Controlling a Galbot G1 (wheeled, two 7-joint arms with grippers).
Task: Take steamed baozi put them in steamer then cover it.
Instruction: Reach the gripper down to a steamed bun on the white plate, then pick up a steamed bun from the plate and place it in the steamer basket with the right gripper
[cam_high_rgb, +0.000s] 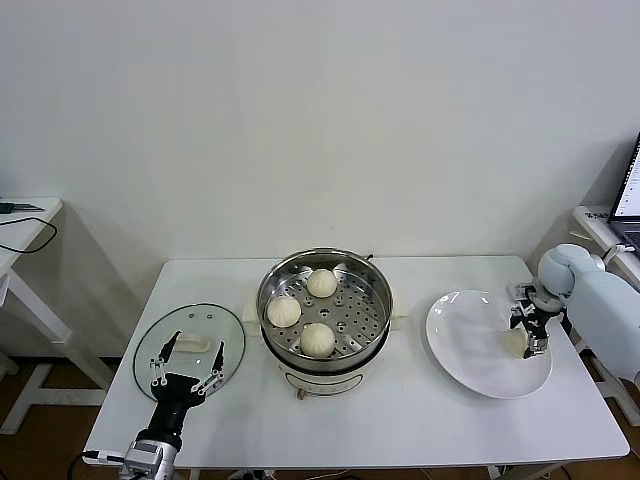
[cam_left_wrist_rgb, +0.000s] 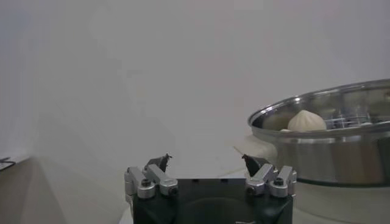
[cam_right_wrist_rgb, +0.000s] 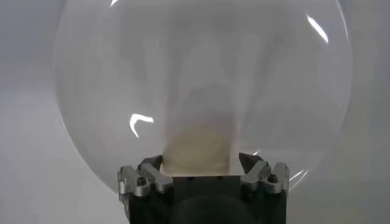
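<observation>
A white table (cam_high_rgb: 400, 420) holds a stainless-steel steamer (cam_high_rgb: 372, 278) at its centre, with three steamed baozi (cam_high_rgb: 318, 340) on its perforated tray. To the robot's right lies a white plate (cam_high_rgb: 455, 330), to its left a glass lid (cam_high_rgb: 228, 325). The right gripper (cam_high_rgb: 528, 338) reaches down onto the plate, fingers either side of the fourth baozi (cam_right_wrist_rgb: 196, 149); whether they grip it is unclear. The left gripper (cam_high_rgb: 184, 360) hovers over the lid, spread wide, holding nothing.

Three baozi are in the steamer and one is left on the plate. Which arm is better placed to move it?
The right. Its gripper is down over the white plate, fingers either side of the last baozi. The left gripper hangs open over the glass lid, across the steamer from it.
</observation>
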